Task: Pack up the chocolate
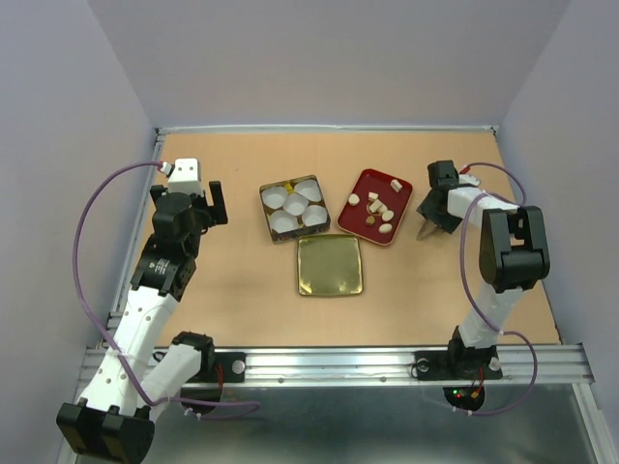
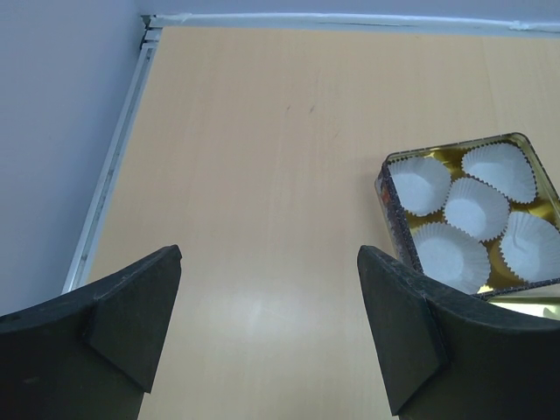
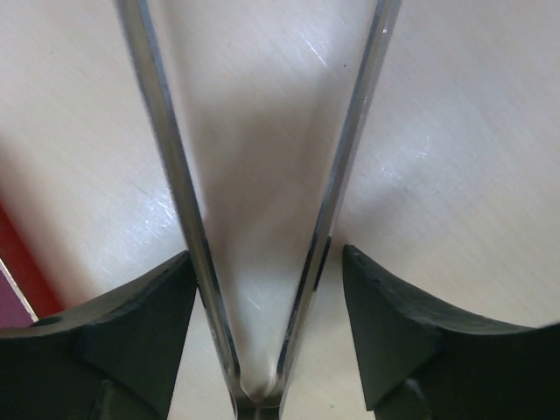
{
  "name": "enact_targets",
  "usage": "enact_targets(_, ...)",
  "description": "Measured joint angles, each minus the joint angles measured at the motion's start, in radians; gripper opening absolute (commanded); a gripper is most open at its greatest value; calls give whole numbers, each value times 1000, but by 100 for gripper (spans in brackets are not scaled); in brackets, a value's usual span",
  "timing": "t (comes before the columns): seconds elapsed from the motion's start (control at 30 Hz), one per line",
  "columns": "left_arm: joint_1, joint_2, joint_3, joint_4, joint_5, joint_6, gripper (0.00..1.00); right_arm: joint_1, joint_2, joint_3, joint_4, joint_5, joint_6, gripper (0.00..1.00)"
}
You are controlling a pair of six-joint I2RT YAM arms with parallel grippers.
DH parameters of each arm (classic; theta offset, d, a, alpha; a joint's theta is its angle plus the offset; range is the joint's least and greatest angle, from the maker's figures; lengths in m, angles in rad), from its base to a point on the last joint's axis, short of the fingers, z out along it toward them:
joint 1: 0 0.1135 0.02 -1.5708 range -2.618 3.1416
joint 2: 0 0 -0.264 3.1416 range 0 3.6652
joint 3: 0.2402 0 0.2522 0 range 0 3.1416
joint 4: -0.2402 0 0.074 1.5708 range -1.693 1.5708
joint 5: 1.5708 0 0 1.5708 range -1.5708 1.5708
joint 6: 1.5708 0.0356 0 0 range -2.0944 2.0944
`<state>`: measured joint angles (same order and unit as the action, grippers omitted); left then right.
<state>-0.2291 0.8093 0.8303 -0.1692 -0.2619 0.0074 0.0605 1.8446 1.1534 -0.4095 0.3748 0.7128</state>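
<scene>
Several small cream-white and tan chocolate lumps [image 1: 379,208] lie in the red tray [image 1: 368,187] at centre right. My right gripper [image 1: 430,217] hangs just right of the tray and is closing around metal tongs [image 1: 426,233]. In the right wrist view my gripper [image 3: 267,254] flanks the tongs [image 3: 179,175] near their hinge; their two arms spread open with nothing between them. My left gripper [image 1: 208,206] is open and empty at the far left, over bare table in its wrist view [image 2: 267,254].
A dark square box [image 1: 263,198] with gold lining holds several empty white paper cups [image 1: 295,206] and a small yellow bit [image 1: 288,184]; it shows in the left wrist view [image 2: 389,201]. Its gold lid [image 1: 330,264] lies in front of it. Walls close the table's back and sides.
</scene>
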Motion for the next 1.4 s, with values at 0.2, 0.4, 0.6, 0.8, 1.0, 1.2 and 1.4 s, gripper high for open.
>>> enact_targets(0.2, 0, 0, 0, 0, -1, 0, 93, -2, 2, 0, 9, 13, -13, 54)
enact_targets(0.4, 0, 0, 0, 0, -1, 0, 93, -2, -27, -25, 13, 3, -60, 54)
enact_targets(0.6, 0, -1, 0, 0, 0, 0, 93, -3, -175, -105, -15, -47, -127, 53)
enact_targets(0.8, 0, 6, 0, 2, 17, 0, 93, -3, -351, -120, -50, -119, -176, 52)
enact_targets(1.0, 0, 31, 0, 5, 37, 0, 93, -3, -444, -122, -109, -181, -203, 51)
enact_targets(1.2, 0, 35, 0, 5, 53, -1, 93, -3, -515, -122, -175, -217, -234, 50)
enact_targets(1.4, 0, 35, 0, 4, 64, -8, 93, -3, -585, -122, -235, -260, -264, 49)
